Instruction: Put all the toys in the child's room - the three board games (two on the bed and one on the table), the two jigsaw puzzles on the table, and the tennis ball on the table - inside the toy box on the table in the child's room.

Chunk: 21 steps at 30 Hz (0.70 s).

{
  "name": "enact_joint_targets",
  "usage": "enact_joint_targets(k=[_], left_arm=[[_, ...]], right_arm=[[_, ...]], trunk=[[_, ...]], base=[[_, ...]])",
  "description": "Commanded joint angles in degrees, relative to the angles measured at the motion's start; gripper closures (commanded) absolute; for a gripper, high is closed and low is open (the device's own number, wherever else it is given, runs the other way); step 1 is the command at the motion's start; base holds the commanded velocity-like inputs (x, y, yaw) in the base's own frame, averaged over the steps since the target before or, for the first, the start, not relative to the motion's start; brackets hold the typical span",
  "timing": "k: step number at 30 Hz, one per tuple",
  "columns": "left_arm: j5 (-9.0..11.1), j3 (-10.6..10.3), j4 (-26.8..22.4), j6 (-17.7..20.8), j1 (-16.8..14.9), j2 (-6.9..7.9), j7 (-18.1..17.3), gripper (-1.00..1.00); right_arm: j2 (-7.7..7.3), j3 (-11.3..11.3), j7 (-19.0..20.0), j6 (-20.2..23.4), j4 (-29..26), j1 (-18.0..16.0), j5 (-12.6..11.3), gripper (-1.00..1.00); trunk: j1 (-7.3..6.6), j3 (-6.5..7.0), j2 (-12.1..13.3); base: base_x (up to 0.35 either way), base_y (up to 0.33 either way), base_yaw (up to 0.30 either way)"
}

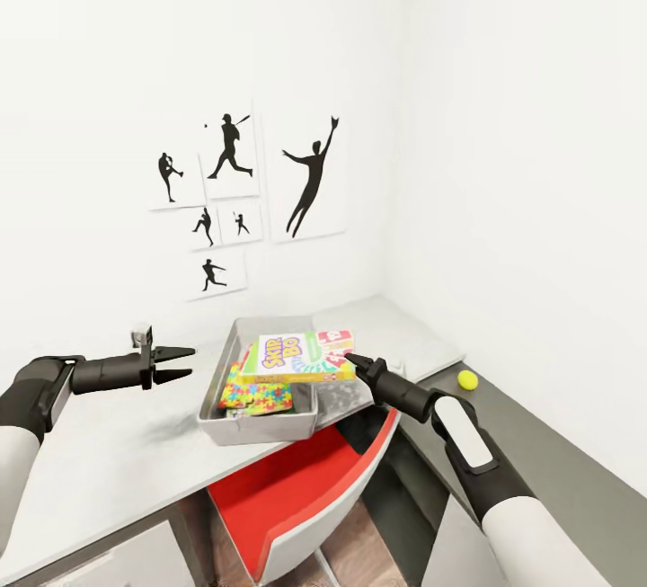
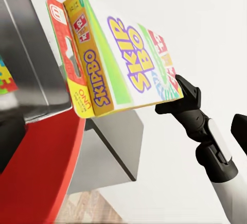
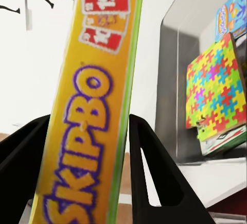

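Two black grippers show above the pale grey desk top (image 1: 108, 443). The right gripper (image 1: 352, 360) is clenched on the yellow edge of a flat white-and-green Skip-Bo game box (image 1: 292, 358), and its dark fingers (image 3: 149, 177) press either side of that edge in the right wrist view. The game box lies tilted over the plain grey rectangular bin (image 1: 261, 426), which sits on the desk below the black sports silhouette pictures (image 1: 310, 178). A thin red hanging tab juts from the game box. Inside the bin rests a square multicolour jigsaw mat (image 1: 256, 396) of yellow, pink, blue and green pieces. The left gripper (image 1: 180, 364) hovers over the desk just left of the bin, jaws parted and holding nothing. A small yellow-green ball (image 1: 467, 379) sits on the dark grey ledge to the right, well apart from the bin. A red-and-white chair (image 1: 296, 488) stands below the desk edge.
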Motion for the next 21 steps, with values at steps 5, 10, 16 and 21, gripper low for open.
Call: enact_joint_targets(k=[5, 10, 16, 21], left_arm=[[-0.6, 0.2, 0.0, 0.6, 0.0, -0.01, -0.5, -1.00], [-0.6, 0.2, 0.0, 0.6, 0.0, -0.01, -0.5, -1.00], [-0.6, 0.2, 0.0, 0.6, 0.0, -0.01, -0.5, -1.00], [-0.6, 0.2, 0.0, 0.6, 0.0, -0.01, -0.5, -1.00]], right_arm=[[0.02, -0.1, 0.2, 0.2, 0.0, 0.0, -0.1, 1.00], [-0.01, -0.1, 0.2, -0.2, 0.0, 0.0, -0.1, 1.00], [-0.06, -0.1, 0.2, -1.6, 0.0, 0.0, -0.1, 1.00], [-0.02, -0.1, 0.2, -2.5, 0.0, 0.0, -0.1, 1.00]], trunk=[[0.01, -0.07, -0.1], [0.01, -0.07, -0.1], [0.01, -0.07, -0.1], [0.01, -0.07, -0.1]], base=[[-0.198, 0.201, 0.000], [-0.199, 0.209, 0.000], [-0.163, 0.236, 0.000], [-0.155, 0.240, 0.000]])
